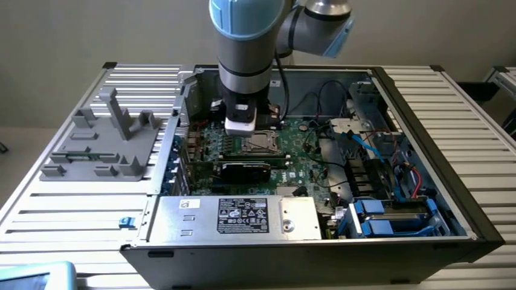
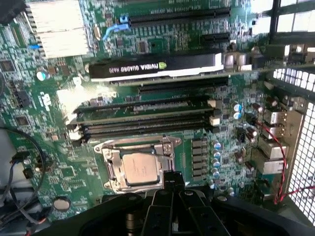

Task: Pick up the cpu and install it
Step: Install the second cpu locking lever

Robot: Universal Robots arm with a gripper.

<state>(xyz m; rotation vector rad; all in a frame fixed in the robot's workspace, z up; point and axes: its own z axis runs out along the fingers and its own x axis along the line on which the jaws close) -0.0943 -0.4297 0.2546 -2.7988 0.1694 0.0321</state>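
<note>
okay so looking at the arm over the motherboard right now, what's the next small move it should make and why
Probably a short, straight lift away from the board. In the wrist view the cpu already lies flat inside the socket frame, and the gripper is shut just beside it, apparently holding nothing. Rising straight should keep it from dragging across the chip.

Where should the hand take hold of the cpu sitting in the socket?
Judging by its pose, come straight down from above: the cpu lies flat inside the metal socket frame, shiny top up. The frame crowds its edges, so only the thin sides or the flat top look available.
</note>
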